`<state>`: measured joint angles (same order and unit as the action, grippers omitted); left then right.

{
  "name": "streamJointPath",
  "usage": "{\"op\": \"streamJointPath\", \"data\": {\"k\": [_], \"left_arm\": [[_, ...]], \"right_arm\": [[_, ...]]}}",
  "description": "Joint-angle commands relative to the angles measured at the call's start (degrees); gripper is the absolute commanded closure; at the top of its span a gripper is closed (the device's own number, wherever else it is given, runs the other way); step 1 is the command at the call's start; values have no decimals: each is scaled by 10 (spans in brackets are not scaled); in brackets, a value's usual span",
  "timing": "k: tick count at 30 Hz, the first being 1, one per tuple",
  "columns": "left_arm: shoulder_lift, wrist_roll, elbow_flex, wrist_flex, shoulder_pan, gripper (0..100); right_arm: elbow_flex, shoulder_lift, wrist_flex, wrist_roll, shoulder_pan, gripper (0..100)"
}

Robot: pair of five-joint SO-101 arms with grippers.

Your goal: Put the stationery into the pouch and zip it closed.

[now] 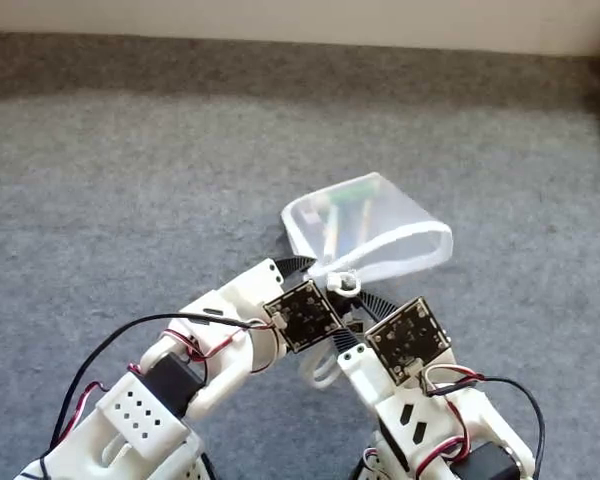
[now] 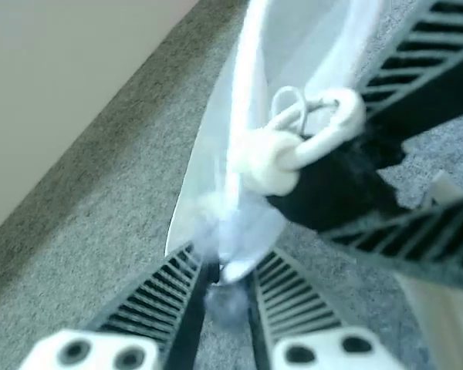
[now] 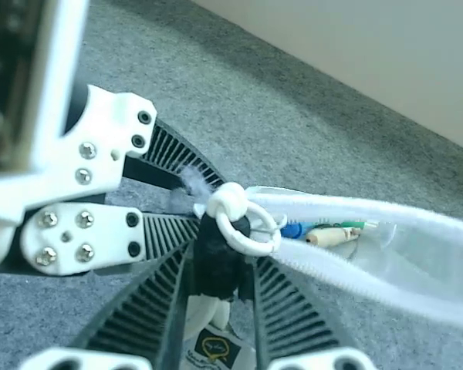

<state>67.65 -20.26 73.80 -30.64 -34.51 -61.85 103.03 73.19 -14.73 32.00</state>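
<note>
Pouch (image 1: 370, 235) on grey carpet (image 1: 130, 180), pens (image 3: 324, 231) inside, mouth part open. My left gripper (image 2: 225, 275) pinching pouch end; right gripper (image 3: 220, 260) clamped on zipper pull (image 3: 230, 205). Both arms low, wrists meeting.

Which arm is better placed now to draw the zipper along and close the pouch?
Right. The right tool grips the zipper pull at the end of the open mouth; the left tool pinches the pouch corner there, so it probably serves better as anchor.
</note>
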Motion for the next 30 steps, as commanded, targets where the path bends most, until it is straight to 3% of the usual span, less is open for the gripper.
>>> {"op": "streamJointPath", "data": {"k": [1,4,13,22,30], "left_arm": [[10,6,-5,12,-6,993],[10,6,-8,11,-2,993],[11,7,-9,8,-1,993],[11,7,-44,-52,23,993],[11,7,-44,-55,23,994]], "right_arm": [[29,7,-4,4,-7,993],[29,7,-5,4,-18,993],[25,7,-72,5,-137,993],[25,7,-87,4,-182,993],[25,7,-101,3,-224,993]]}}
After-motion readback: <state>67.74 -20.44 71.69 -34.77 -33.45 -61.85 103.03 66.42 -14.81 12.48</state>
